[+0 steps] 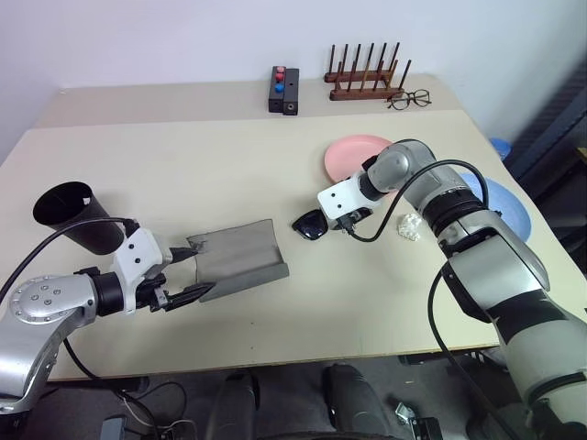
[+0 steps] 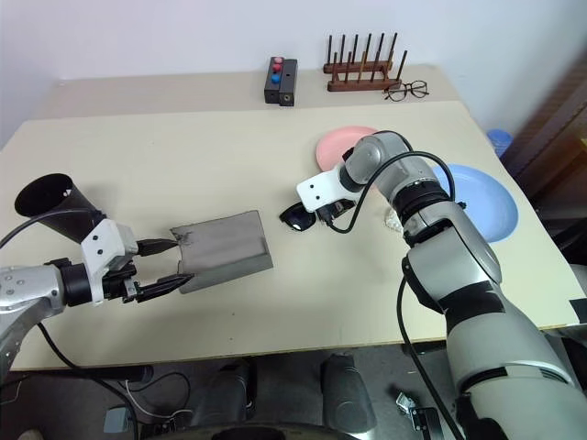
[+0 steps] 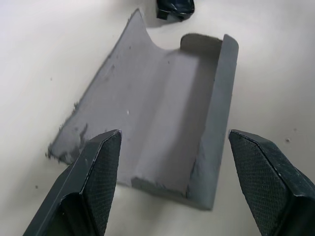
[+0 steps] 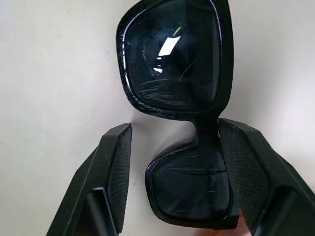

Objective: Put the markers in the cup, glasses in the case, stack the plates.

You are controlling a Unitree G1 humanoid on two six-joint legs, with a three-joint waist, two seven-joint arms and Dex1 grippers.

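The black sunglasses (image 1: 308,226) lie on the table's middle, lenses up. My right gripper (image 4: 174,127) points down over them, open, one finger on each side of the frame; one pad (image 4: 241,167) touches the bridge. The grey case (image 1: 240,257) lies open like a trough, left of the glasses. My left gripper (image 1: 186,272) is open and straddles the case's near end (image 3: 162,187). The black cup (image 1: 73,215) stands upright behind my left arm. A pink plate (image 1: 348,154) and a blue plate (image 1: 509,209) lie apart at the right. The markers are out of view.
A small white crumpled object (image 1: 408,226) lies beside my right forearm. At the back stand a black box (image 1: 283,89) with red and blue buttons, a wooden peg rack (image 1: 367,78) and thin clear spectacles (image 1: 409,99). The blue plate sits near the table's right edge.
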